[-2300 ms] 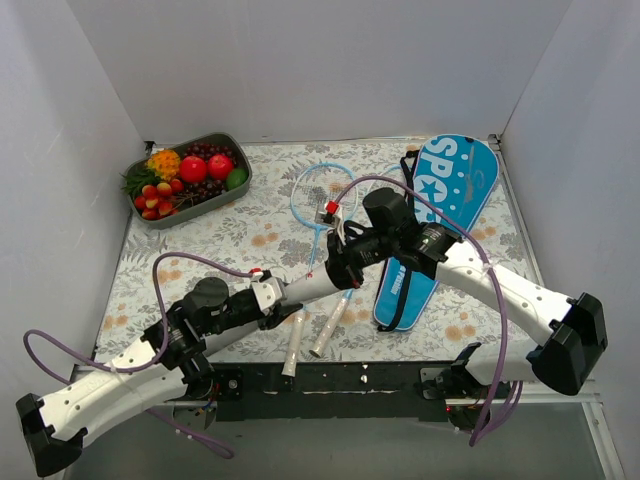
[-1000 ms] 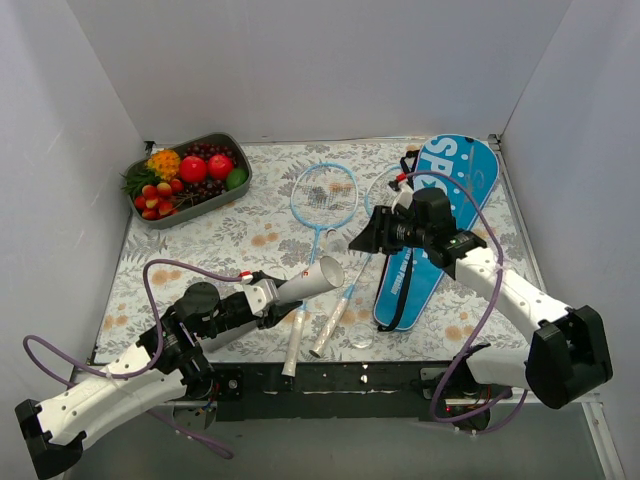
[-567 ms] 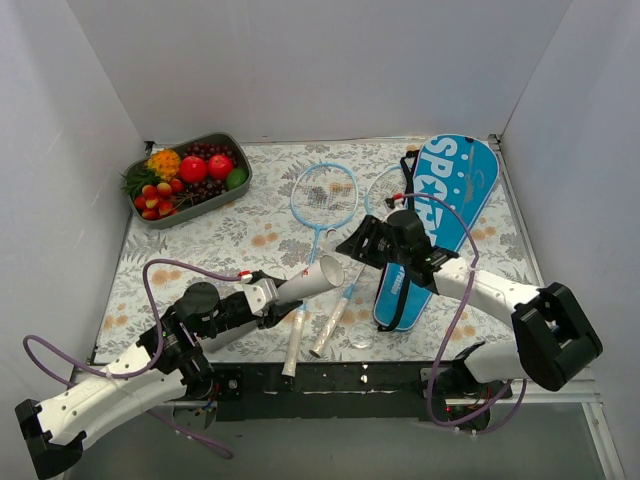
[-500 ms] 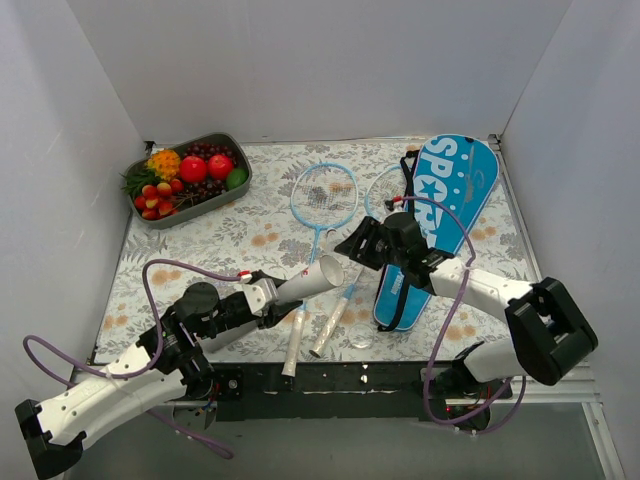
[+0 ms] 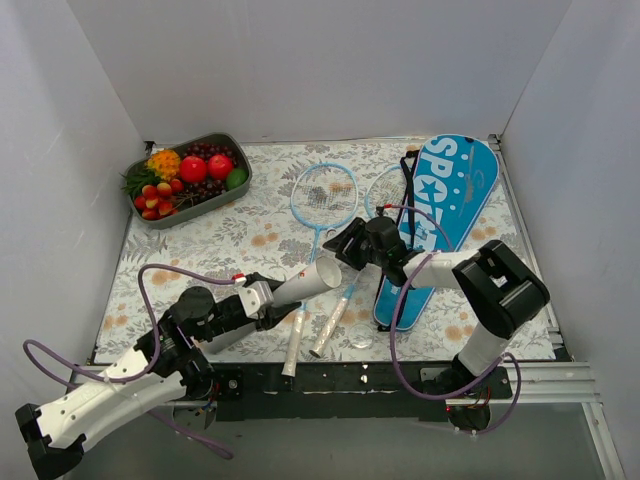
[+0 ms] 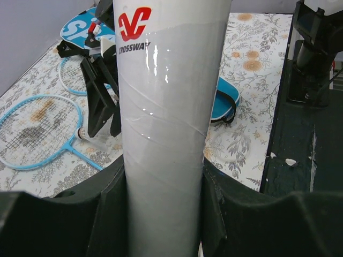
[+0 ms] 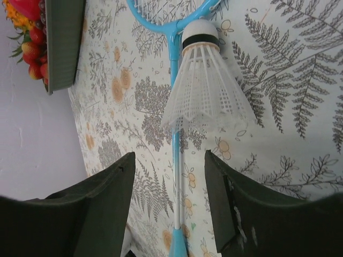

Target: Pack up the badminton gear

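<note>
Right now the white tube (image 5: 312, 279) is being pinched by the left jaws, which are pressing on its two sides around its middle. It is slanting above the bench (image 5: 230, 240), with its open end pointing toward the right jaws. Those right jaws are hanging spread wide and low over a white shuttlecock (image 7: 206, 96), gripping nothing. The shuttlecock is lying on its side on the bench, with its cork tip just beside the throat of the left racket (image 5: 324, 195). The second racket (image 5: 383, 188) is lying alongside, its head next to the blue bag (image 5: 455, 190) that is resting flat toward the right rear. Both silvery handles are pointing toward the near edge, and a clear round cap (image 5: 360, 338) is lying near them. Well apart, a grey tray (image 5: 214, 136) of fruit is sitting in the far left corner.
</note>
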You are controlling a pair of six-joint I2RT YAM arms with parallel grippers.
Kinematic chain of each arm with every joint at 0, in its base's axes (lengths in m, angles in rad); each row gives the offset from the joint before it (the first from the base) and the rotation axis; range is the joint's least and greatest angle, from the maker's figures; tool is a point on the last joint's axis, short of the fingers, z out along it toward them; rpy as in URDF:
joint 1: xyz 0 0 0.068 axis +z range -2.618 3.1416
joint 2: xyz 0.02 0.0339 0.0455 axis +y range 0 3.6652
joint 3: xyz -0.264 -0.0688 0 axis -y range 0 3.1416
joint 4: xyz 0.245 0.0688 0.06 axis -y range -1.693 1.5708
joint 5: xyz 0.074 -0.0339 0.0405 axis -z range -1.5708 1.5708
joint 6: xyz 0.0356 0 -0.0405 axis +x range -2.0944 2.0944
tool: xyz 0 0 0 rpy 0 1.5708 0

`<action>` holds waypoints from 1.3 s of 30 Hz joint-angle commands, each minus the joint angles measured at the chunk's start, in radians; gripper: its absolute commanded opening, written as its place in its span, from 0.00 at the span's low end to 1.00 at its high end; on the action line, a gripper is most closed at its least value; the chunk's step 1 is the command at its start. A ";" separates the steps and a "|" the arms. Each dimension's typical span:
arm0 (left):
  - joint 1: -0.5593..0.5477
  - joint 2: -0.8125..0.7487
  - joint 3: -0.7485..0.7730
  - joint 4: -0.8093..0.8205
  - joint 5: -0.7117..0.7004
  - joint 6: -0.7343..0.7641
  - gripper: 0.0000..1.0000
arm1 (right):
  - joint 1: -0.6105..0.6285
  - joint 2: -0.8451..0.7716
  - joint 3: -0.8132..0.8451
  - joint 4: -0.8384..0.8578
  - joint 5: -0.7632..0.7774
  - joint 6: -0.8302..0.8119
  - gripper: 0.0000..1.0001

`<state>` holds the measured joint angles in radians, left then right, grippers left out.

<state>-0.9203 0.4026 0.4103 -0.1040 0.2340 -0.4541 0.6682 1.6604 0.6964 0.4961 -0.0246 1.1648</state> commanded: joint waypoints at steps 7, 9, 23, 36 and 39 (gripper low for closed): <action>-0.003 -0.038 -0.011 0.046 0.014 -0.004 0.00 | 0.002 0.136 0.123 0.136 0.086 0.078 0.61; -0.003 -0.038 -0.011 0.047 0.013 -0.003 0.00 | -0.002 0.139 0.137 0.121 0.098 0.073 0.60; -0.003 -0.038 -0.018 0.056 0.013 -0.001 0.00 | -0.036 0.111 0.160 -0.011 0.137 0.015 0.54; -0.005 -0.028 -0.015 0.052 0.010 -0.005 0.00 | -0.074 0.099 0.150 0.035 0.176 -0.060 0.01; -0.005 -0.024 -0.015 0.049 0.008 -0.003 0.00 | -0.082 0.030 0.149 0.006 0.176 -0.137 0.01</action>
<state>-0.9203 0.3733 0.3988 -0.0891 0.2375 -0.4614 0.5968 1.7889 0.8249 0.4889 0.1169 1.1206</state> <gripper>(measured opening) 0.405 0.025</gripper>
